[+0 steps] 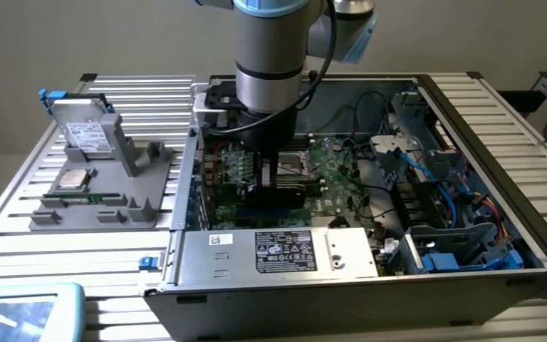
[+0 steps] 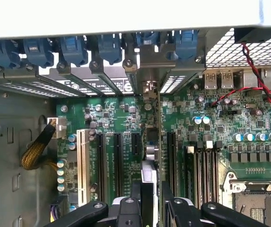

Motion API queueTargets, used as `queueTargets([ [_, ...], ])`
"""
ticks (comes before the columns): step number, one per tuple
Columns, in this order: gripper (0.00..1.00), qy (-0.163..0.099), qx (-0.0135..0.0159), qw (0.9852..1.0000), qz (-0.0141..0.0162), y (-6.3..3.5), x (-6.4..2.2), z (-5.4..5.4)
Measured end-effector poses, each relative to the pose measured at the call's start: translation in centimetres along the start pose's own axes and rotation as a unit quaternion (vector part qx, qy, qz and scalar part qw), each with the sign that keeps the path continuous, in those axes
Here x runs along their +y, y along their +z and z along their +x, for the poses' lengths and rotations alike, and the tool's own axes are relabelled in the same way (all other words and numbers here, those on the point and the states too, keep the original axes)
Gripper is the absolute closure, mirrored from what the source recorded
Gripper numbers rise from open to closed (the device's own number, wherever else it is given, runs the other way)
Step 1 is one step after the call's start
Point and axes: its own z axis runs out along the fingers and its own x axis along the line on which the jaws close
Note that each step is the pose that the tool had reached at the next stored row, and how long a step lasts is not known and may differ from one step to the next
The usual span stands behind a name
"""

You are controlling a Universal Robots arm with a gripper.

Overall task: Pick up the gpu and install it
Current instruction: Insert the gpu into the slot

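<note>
**Work surface.** A slatted metal table (image 1: pixel 26 235) carries an open computer case (image 1: pixel 530 235), with a grey parts fixture (image 1: pixel 136 178) just beside it on the exterior view's left. The green motherboard (image 2: pixel 111 116) lies flat inside the case.

**Gripper.** The gripper (image 2: pixel 152 195) is lowered into the case. Its jaws are narrow and clamped on the gpu (image 2: pixel 149 163), one finger on each face. The card stands on edge over the motherboard. Its far end reaches the row of blue bracket clips (image 2: pixel 109 47) at the case rear. Seating in a slot cannot be confirmed.

**Clearances.** Black expansion slots (image 2: pixel 118 161) run parallel on both sides of the card. The white slot (image 2: pixel 82 165) lies further out. The CPU socket (image 2: pixel 253 201) and the red-black wire (image 2: pixel 258 80) stand well apart. In the exterior view, the power supply (image 1: pixel 283 251) sits near the arm.
</note>
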Motion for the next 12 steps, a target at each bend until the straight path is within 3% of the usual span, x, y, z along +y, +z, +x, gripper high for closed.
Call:
queueTargets([
  [12, 0.73, 0.0, -0.0003, 1.0, -0.0001, 0.03, -0.02, 0.1],
])
